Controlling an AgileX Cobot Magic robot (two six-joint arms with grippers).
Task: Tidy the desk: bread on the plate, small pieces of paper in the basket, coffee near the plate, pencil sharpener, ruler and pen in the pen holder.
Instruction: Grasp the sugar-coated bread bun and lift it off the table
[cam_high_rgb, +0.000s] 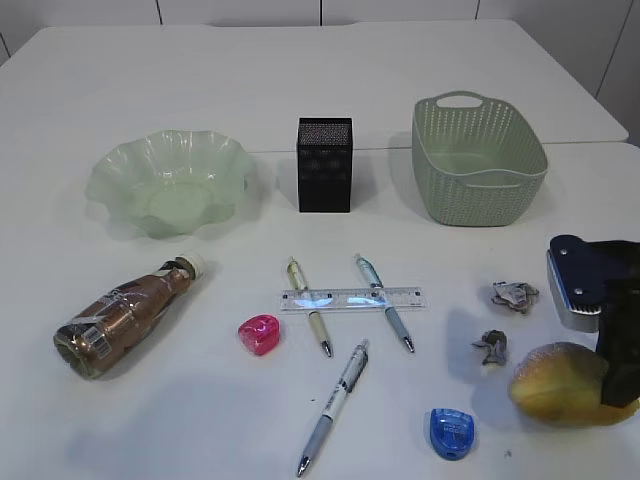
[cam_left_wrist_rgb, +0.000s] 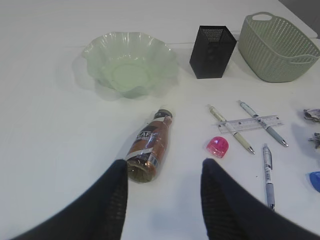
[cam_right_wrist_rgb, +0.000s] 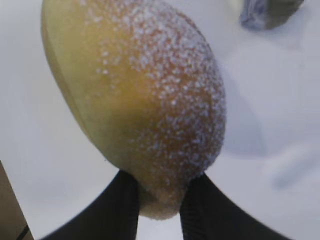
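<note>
Golden bread (cam_right_wrist_rgb: 135, 100) sat far right of the plate (cam_high_rgb: 168, 182), my right claw (cam_right_wrist_rgb: 157, 192) clamped on its narrow end. It seemed soft, light, easily dented, so a gentle hold suited. My left claw (cam_left_wrist_rgb: 162, 182) stood apart, empty.

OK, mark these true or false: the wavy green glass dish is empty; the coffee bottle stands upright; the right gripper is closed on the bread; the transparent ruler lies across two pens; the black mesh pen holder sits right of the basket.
1. The wavy pale green glass dish is empty. True.
2. The clear plastic coffee bottle stands upright. False: it lies on its side on the white desk.
3. The right gripper is closed on the sugar-topped golden bun. True.
4. The transparent plastic ruler lies across two pens. True.
5. The black metal-mesh pen holder sits right of the sage-green perforated basket. False: it stands left of it, between dish and basket.
</note>
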